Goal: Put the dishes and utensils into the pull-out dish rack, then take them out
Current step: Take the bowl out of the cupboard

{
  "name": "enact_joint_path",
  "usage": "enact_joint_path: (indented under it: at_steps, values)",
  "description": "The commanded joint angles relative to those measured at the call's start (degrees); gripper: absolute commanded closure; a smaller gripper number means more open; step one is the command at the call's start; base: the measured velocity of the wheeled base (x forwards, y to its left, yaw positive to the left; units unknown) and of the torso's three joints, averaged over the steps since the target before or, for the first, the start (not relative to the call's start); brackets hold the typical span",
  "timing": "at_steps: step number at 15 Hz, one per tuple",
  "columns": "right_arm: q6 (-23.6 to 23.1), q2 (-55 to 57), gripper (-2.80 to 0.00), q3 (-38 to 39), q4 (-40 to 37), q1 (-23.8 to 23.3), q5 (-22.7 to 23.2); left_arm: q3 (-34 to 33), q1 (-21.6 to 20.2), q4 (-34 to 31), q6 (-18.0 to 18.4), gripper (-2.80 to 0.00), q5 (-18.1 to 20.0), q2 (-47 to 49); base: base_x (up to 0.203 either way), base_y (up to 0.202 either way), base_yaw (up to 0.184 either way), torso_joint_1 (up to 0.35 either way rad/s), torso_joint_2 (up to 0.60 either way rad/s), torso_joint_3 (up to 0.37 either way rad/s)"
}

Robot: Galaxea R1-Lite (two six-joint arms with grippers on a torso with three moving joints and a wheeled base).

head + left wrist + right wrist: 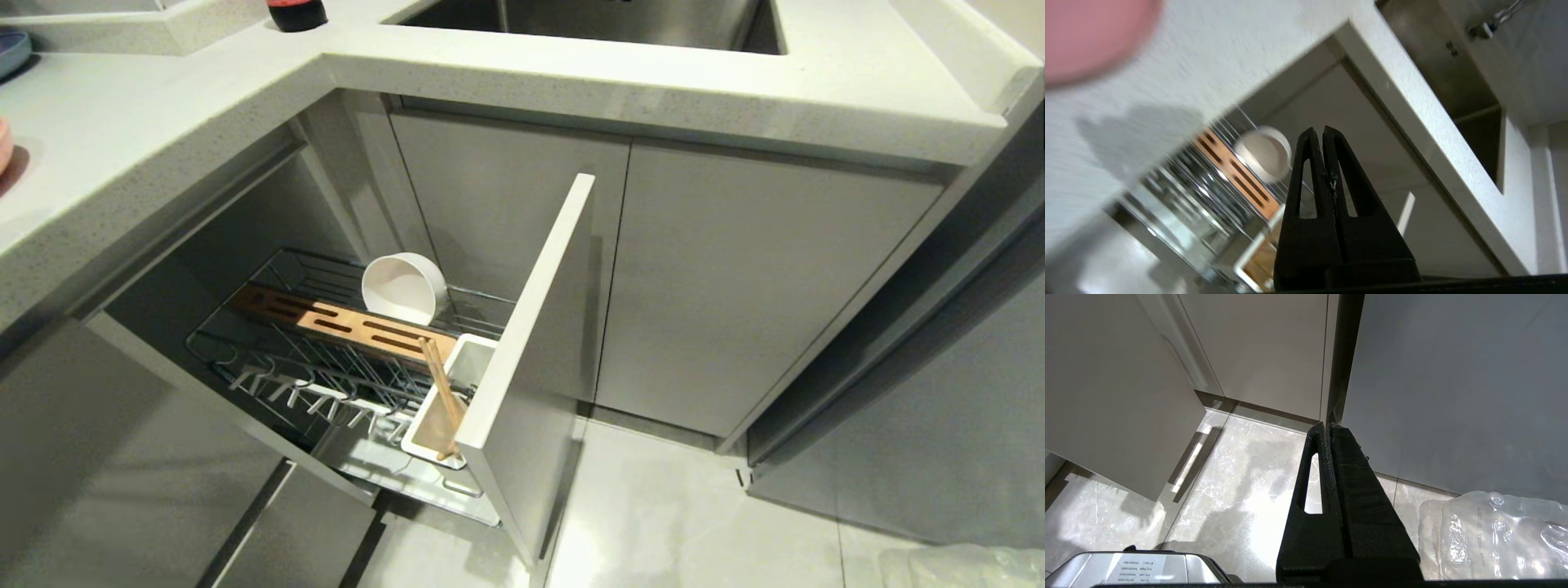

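The pull-out dish rack (269, 359) stands drawn out under the counter, its grey front panel (531, 343) at its right end, facing right. The cream-white bowl (404, 286) leans on its side behind the slotted wooden strip (343, 322). The chopsticks (441, 392) stand in the white utensil cup (445, 408). The pink plate (3, 143) lies on the countertop at the far left edge. My left gripper (1319, 132) is shut and empty, up by the counter, with the bowl (1265, 153) and rack (1188, 192) below it and the plate (1094, 36) close by. My right gripper (1327, 426) hangs shut over the floor. Neither gripper shows in the head view.
A steel sink (588, 20) sits in the countertop (571, 73) behind the rack. A dark bottle (295, 12) and a blue dish (12, 49) stand at the back left. Cabinet doors (735, 286) are on the right. A clear plastic bag (1494, 535) lies on the floor tiles.
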State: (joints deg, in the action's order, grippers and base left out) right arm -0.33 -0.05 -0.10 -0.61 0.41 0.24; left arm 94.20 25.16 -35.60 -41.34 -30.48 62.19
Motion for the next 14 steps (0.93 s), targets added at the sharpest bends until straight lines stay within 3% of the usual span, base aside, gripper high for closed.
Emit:
enact_joint_path:
  at_steps: [1, 4, 8, 14]
  values:
    - [0.0, 0.0, 0.00, 0.0, 0.0, 0.0, 0.0, -0.4, 3.2, -0.1, -4.6, 0.00, -0.4, 5.7, 0.000, 0.000, 0.000, 0.000, 0.00, 0.000]
    - [0.0, 0.0, 0.00, 0.0, 0.0, 0.0, 0.0, -1.7, 5.1, -0.2, -10.9, 0.00, -2.7, 12.2, 0.000, 0.000, 0.000, 0.000, 0.00, 0.000]
    - [0.0, 0.0, 0.00, 0.0, 0.0, 0.0, 0.0, -5.7, 4.9, 0.0, -16.6, 0.00, -2.9, 20.0, 0.000, 0.000, 0.000, 0.000, 0.00, 0.000]
    - [0.0, 0.0, 0.00, 0.0, 0.0, 0.0, 0.0, -5.9, 2.8, 5.2, -17.8, 0.00, -2.3, 31.0, 0.000, 0.000, 0.000, 0.000, 0.00, 0.000]
